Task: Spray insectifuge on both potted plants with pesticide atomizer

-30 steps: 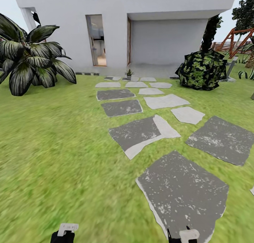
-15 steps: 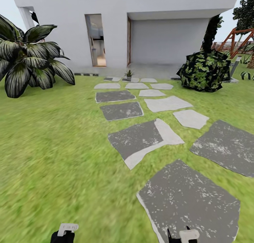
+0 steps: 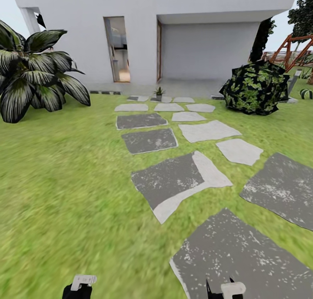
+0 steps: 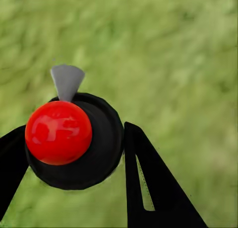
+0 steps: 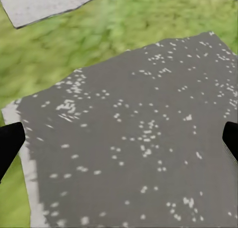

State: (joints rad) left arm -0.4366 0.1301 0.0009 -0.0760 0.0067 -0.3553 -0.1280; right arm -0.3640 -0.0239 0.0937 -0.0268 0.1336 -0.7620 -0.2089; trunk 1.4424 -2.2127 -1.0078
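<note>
potted plants (image 3: 159, 91): 1 | palms (image 3: 32, 73): 1 | bushes (image 3: 255, 87): 1 | grippers: 2

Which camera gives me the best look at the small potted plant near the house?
The head view: the potted plant stands far ahead where the stepping stones end, tiny, its details unreadable. The left wrist view looks down on lawn, the right wrist view on a stone.

Flat stepping stones (image 3: 178, 184) and open lawn (image 3: 65, 181) are lying clear ahead, while a striped palm (image 3: 32, 71) and a dark bush (image 3: 255, 88) are flanking the path near the house wall (image 3: 204, 51).
</note>
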